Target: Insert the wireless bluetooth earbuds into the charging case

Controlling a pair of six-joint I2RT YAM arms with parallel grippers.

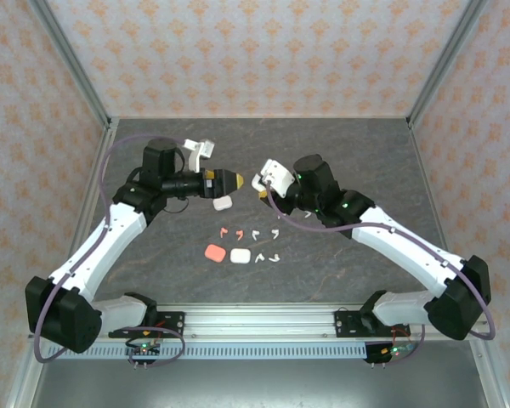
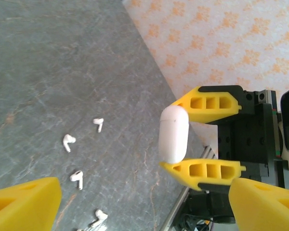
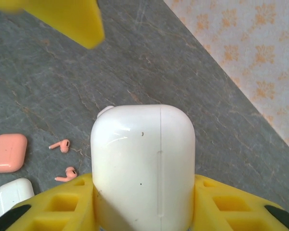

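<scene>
The right gripper (image 2: 183, 135) pinched a white charging case (image 3: 142, 154) above the tabletop's (image 1: 340, 144) middle; the left gripper (image 1: 235, 180) faced it, fingers (image 2: 24, 202) spread wide. Earbuds (image 1: 255, 234) lay toward the near edge.

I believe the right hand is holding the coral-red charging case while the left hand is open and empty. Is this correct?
Not quite. The charging case in the right hand is white, not coral-red. The right wrist view shows it between the yellow fingers, and the coral-red case lies on the table. The left hand is indeed open and empty.
</scene>
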